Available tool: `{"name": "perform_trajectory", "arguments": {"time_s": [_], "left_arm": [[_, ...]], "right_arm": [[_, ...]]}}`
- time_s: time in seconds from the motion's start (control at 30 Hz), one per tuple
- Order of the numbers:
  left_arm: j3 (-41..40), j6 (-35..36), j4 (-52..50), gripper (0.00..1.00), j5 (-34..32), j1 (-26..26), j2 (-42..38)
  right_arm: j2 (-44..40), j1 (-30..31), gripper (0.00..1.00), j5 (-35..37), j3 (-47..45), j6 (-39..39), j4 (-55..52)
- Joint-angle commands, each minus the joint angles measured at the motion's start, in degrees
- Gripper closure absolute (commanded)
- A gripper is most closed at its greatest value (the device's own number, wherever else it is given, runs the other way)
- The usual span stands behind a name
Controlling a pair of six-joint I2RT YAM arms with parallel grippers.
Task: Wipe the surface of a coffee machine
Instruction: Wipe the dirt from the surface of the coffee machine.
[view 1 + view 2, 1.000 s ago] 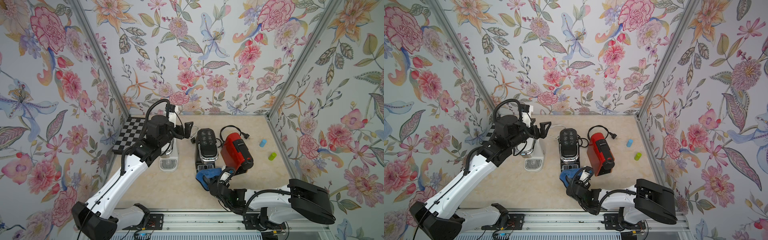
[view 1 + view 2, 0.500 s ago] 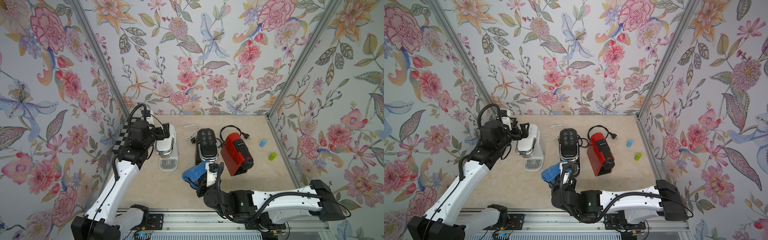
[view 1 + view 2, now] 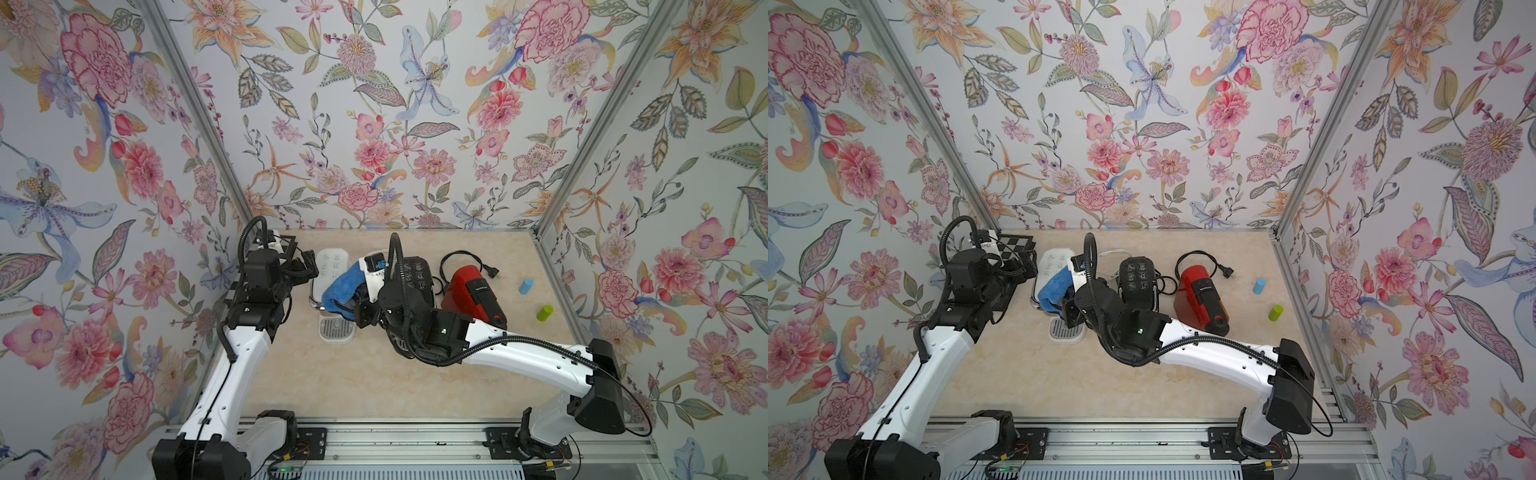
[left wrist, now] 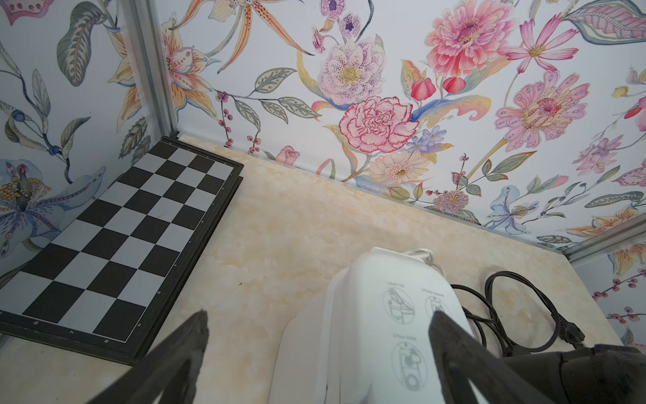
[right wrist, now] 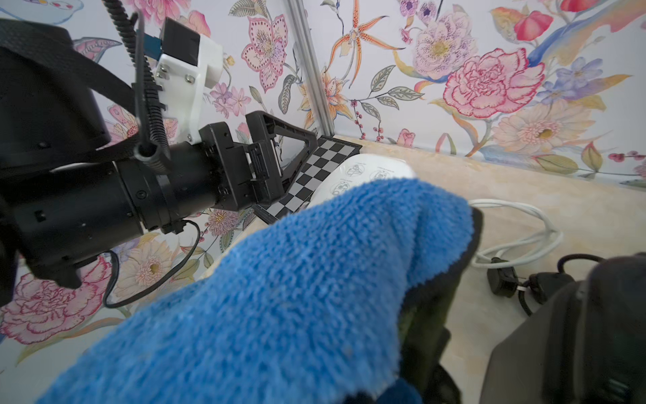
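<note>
The right arm stretches across toward the white coffee machine (image 3: 330, 266), its right gripper (image 3: 353, 301) clenched on a blue microfibre cloth (image 3: 343, 286) draped over the machine's top. The left gripper (image 3: 308, 266) gapes empty just beside it. A black coffee machine (image 3: 1138, 278), a red coffee machine (image 3: 478, 295) and a chessboard (image 4: 122, 238) stand near, with a blue cylinder (image 3: 525, 286) and a green cylinder (image 3: 544, 313) well apart.

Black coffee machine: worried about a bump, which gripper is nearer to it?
Right. The right gripper, shut on the blue cloth, is over the white machine next to the black coffee machine; the left gripper, jaws open, is beyond the white machine's far side.
</note>
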Motion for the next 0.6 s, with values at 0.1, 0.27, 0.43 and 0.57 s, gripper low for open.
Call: {"name": "perform_trajectory", "arguments": {"time_s": [0.1, 0.27, 0.43, 0.57], "left_arm": [[-3.7, -3.1, 4.1, 0.01, 0.1, 2.2, -1.0], [-5.2, -3.9, 5.3, 0.01, 0.8, 3.4, -1.8], [-5.8, -4.1, 5.7, 0.01, 2.1, 3.5, -1.6], [-6.3, -3.9, 6.0, 0.01, 2.1, 3.5, -1.8]], "right_arm": [[7.4, -3.2, 1.0, -9.6, 6.6, -0.5, -0.6], [12.6, -5.1, 1.0, -10.0, 9.4, -0.5, -0.6], [16.6, -6.6, 1.0, -9.3, 13.0, -1.5, -0.4], [19.9, -8.6, 1.0, -9.7, 16.2, -1.8, -0.4]]}}
